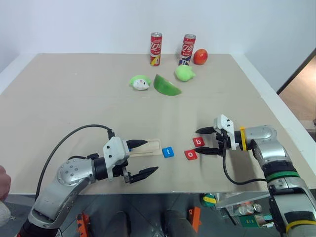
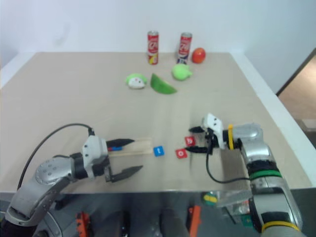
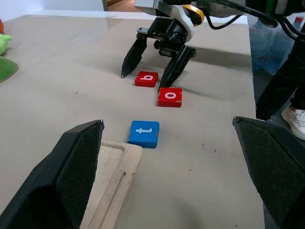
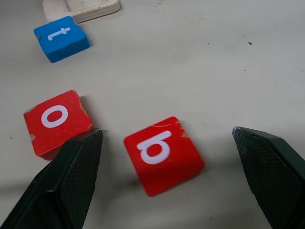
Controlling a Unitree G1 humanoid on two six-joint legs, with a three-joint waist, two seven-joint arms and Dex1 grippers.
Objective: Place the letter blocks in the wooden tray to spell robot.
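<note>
Straddling red b block [image 4: 163,153], right hand [image 1: 208,140] open

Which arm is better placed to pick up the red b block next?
Right, probably. The open right gripper straddles the red b block, while the open left gripper hovers by the wooden tray.

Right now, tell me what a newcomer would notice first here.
The open right end effector straddles the red b block, with the red o block and blue t block alongside. The wooden tray lies at the left end effector. Two cans stand far back.
</note>
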